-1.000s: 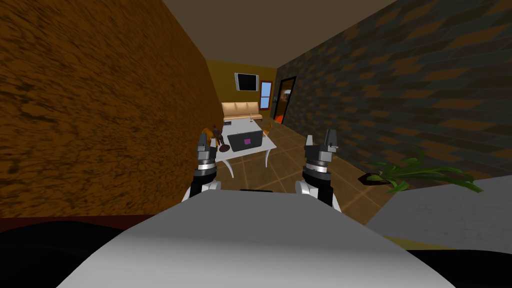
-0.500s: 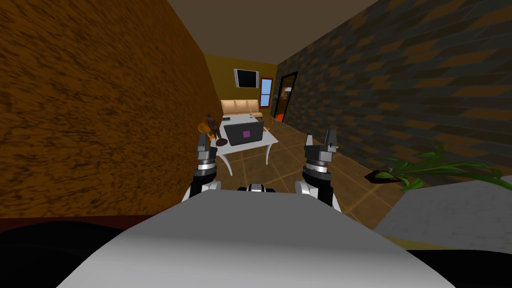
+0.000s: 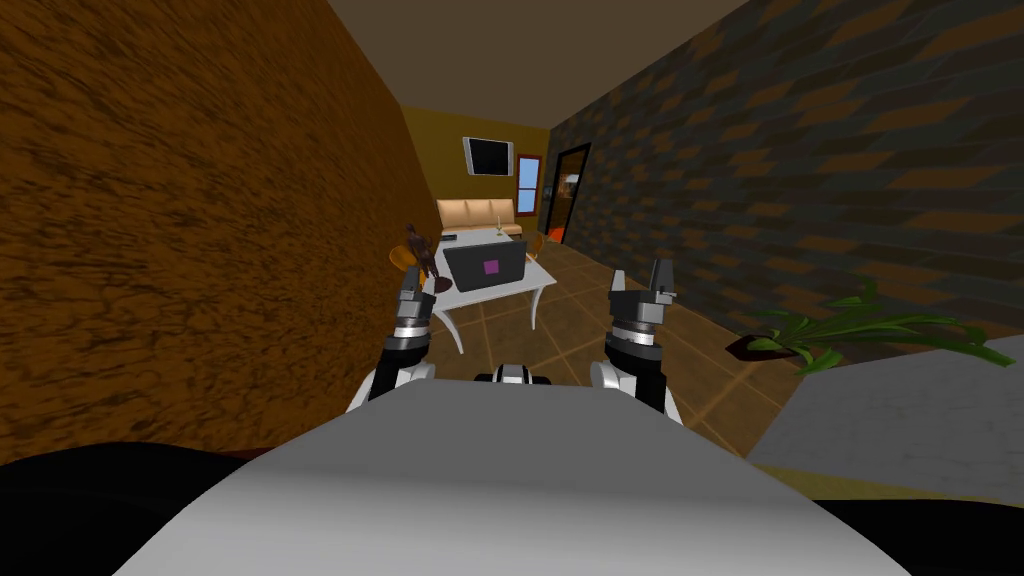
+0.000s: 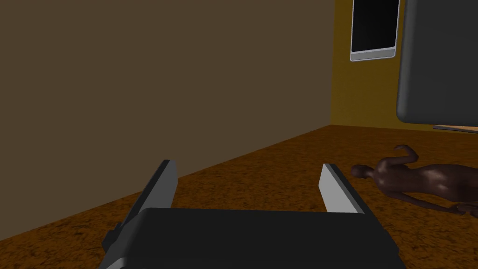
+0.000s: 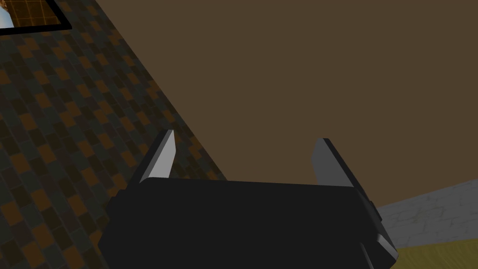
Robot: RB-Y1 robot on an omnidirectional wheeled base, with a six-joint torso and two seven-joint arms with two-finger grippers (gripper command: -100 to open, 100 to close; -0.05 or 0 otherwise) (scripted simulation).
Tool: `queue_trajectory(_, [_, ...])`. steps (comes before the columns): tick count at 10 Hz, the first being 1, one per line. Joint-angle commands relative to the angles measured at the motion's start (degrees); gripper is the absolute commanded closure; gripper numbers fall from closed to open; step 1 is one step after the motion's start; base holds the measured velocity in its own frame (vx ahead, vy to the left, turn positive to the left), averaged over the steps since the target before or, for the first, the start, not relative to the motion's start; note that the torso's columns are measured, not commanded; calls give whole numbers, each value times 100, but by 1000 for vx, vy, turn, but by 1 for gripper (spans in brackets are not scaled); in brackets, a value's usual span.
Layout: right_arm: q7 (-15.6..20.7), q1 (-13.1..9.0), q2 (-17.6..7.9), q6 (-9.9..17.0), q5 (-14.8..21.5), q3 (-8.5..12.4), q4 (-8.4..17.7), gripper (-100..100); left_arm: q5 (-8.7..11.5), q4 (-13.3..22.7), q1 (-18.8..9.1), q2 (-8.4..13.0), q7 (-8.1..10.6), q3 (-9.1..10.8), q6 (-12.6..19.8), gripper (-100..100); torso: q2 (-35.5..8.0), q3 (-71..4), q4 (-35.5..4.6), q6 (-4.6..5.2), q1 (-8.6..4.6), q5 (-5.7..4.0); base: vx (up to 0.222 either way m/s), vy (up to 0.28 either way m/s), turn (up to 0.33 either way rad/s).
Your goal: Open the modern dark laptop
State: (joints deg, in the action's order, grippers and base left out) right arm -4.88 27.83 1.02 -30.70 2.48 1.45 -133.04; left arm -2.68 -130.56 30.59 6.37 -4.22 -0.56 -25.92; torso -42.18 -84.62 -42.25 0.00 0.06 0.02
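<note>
Laptop [image 3: 486, 266] sat on table [image 3: 500, 295] well ahead, nearer left hand [image 3: 411, 285] than right hand [image 3: 640, 279]; both hands spread wide, empty.

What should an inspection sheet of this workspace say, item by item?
Surface: white table, well ahead of me, its near edge probably within my left arm's reach.
Job's things: laptop on the table, its dark panel upright, purple mark toward me.
Clutter: dark figurine and small dark object at the table's left end.
Pincers: left pincer open, empty; right pincer open, empty; both raised before me.
Cables: nothing seen.
Surroundings: brown wall on the left, brick wall on the right, sofa and TV beyond the table, plant by the brick wall.
</note>
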Motion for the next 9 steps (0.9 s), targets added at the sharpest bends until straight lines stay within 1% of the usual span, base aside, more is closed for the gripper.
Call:
queue_trajectory(1, [0, 0, 0, 0, 0, 0, 0, 0, -26, -119, 42, 152, 64, 52, 360, -100, -1, 0, 0, -1, -6, -2, 64, 42, -64])
queue_trajectory(9, [0, 0, 0, 0, 0, 0, 0, 0, -121, -440, 111, 395, 232, 190, 1443, -100, -11, 6, -3, 0, -7, -2, 49, 47, -71])
